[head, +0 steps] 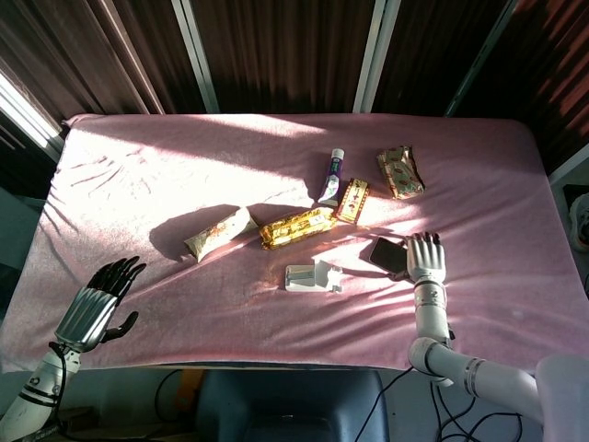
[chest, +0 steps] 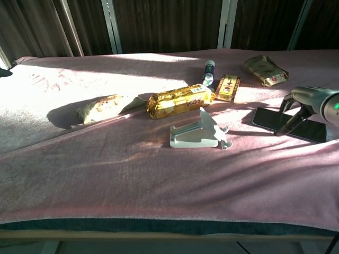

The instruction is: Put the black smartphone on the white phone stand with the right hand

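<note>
- Black phone (chest: 288, 125) lies flat right of the table's middle; right hand (head: 426, 258) rests on it, fingers spread, gripping nothing.
- Flat phone resists pinching: fingers may shove it off, or into the stand (chest: 198, 135).
- Left hand (head: 97, 304) idles, open.

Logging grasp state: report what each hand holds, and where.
Nothing held. Right hand rests at the black smartphone, which lies flat; left hand is open.

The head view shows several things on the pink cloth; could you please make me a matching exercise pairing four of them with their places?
Things:
1. black smartphone
2. white phone stand
3. left hand
4. purple and white tube

Places:
A. near the table's front left corner, holding nothing
B. under the right hand's fingertips
C. just in front of the gold snack packet
D. behind the gold packet, toward the curtains

Pairs: 1-B, 2-C, 3-A, 4-D
</note>
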Robot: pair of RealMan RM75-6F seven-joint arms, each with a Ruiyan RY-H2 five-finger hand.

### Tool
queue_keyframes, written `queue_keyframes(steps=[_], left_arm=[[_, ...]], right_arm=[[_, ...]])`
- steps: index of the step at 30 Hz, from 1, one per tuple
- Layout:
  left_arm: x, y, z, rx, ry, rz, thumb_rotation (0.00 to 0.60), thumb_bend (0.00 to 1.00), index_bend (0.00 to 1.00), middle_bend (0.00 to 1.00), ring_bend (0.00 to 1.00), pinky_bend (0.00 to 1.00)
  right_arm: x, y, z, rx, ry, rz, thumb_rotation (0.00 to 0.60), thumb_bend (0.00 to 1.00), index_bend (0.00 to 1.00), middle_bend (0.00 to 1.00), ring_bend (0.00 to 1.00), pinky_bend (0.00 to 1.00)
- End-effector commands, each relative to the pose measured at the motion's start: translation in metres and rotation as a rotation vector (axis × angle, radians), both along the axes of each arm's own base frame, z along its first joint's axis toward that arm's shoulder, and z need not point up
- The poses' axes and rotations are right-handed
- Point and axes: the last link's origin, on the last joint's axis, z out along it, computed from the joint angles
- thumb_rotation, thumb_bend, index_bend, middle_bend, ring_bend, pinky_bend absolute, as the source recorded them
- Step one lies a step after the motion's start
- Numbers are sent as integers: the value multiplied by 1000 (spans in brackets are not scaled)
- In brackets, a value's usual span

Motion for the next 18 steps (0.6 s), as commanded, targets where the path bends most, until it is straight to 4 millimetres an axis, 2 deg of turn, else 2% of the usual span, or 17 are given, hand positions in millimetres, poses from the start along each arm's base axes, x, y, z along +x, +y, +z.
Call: queue_keyframes(steps=[1,7,15,18], left_arm=[[0,0,0,0,1,0,600,358,0,9,22,122],[0,0,1,3,-1,0,600,358,0,9,22,122],[0,-1,2,6,-6,-1,600,358,0,9,21,122],[0,-1,2,4,-5,-1,600,358,0,8,22,122]], right_arm=[[2,0,-2,4,4,2,600,194,425,286,120,46],[6,0,-5,8,10,11,600,195,484,287,120,46],[16,3,-9,-9,31,69,600,195,667,287,120,52],[17,6,-10,-10,48,87,600,195,703,287,120,54]])
